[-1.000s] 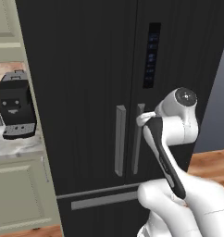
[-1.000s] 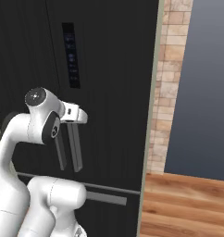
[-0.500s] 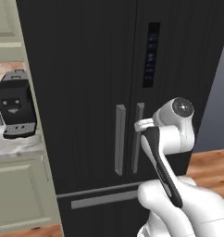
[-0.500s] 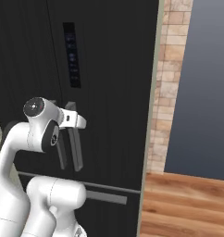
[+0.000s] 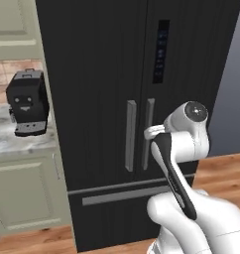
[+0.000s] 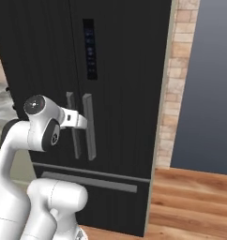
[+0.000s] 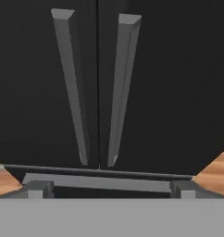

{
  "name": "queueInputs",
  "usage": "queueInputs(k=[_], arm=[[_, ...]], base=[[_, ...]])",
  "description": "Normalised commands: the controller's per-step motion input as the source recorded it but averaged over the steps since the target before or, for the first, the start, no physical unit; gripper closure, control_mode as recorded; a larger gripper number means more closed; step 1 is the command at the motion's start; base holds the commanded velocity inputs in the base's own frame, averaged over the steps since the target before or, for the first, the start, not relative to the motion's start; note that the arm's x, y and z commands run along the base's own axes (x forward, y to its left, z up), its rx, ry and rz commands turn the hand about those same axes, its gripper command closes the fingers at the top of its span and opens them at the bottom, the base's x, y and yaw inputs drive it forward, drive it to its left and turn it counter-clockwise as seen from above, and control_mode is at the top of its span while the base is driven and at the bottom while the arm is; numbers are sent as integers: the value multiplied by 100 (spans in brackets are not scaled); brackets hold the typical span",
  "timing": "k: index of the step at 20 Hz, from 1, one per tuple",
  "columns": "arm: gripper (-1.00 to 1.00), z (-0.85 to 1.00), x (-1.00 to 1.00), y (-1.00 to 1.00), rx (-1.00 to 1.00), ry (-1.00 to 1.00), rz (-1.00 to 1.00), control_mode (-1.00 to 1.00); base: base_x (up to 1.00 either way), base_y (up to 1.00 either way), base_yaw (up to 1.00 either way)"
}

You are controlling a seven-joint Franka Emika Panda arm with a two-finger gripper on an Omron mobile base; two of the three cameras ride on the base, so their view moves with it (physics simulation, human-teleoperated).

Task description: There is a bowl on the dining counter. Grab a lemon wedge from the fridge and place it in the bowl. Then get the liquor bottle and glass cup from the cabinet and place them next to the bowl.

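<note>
The black fridge stands shut in front of me, its two doors meeting at a pair of upright grey handles. My gripper is open and empty, held level and pointing at the handles from a short way off. Both handles run up the middle of the hand view, and my grey fingertips sit wide apart at its bottom. In the right base view my gripper is in front of the left door's handle. The bowl, lemon wedge, liquor bottle and glass cup are out of view.
A black coffee machine sits on a marble counter left of the fridge, with pale cabinets below. The freezer drawer handle runs under the doors. A brick wall and wooden floor lie to the right.
My hand has dropped a little and moved back from the fridge handles. The jaws have stayed open and the fridge doors have stayed shut.
</note>
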Motion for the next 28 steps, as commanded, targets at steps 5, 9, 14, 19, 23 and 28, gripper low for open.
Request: queueInputs(k=[5,9,14,19,23,28], arm=[[-100,0,0,0,0,0,0,100],[-100,0,0,0,0,0,0,100],[-100,0,0,0,0,0,0,100],[-100,0,39,-3,0,-1,0,-100],[-100,0,94,-17,0,5,0,-100],[-100,0,98,-6,0,2,0,-100]], base=[[-42,27,0],[-7,21,0],[-1,18,0],[1,2,0],[0,0,0],[0,0,0]])
